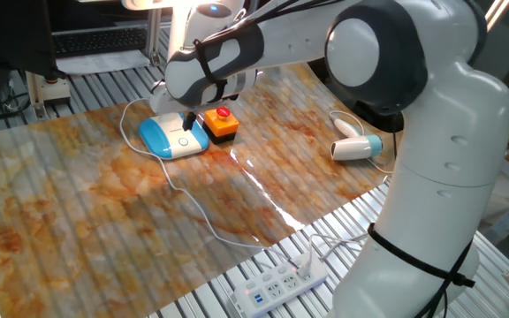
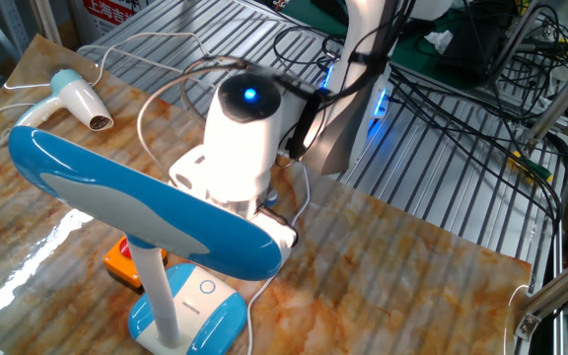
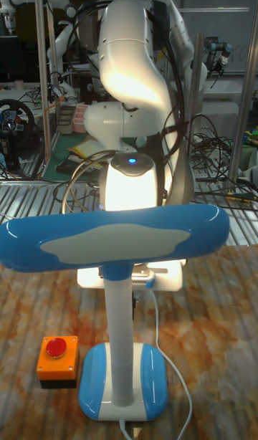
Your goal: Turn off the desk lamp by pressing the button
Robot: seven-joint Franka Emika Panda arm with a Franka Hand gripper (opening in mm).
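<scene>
The desk lamp's blue-and-white base [image 1: 171, 138] sits near the table's back edge, and its thin white cord [image 1: 193, 208] trails toward the front. The button [image 1: 184, 144] is a small ring on the base's white panel. My gripper [image 1: 186, 125] points down right over that panel, its dark tips just behind the button. Whether they touch it, and whether there is a gap between them, does not show. In the other fixed view the lamp's blue head [image 2: 136, 202] hides the fingertips, and the button [image 2: 207, 288] shows beside the stem [image 2: 158, 296]. The tall view shows a warm glow on my wrist [image 3: 130, 189] behind the lamp head.
An orange box with a red knob button [image 1: 221, 124] stands right beside the lamp base. A white-and-blue hair dryer [image 1: 357, 147] lies at the table's right edge. A power strip [image 1: 281, 283] rests on the slatted bench in front.
</scene>
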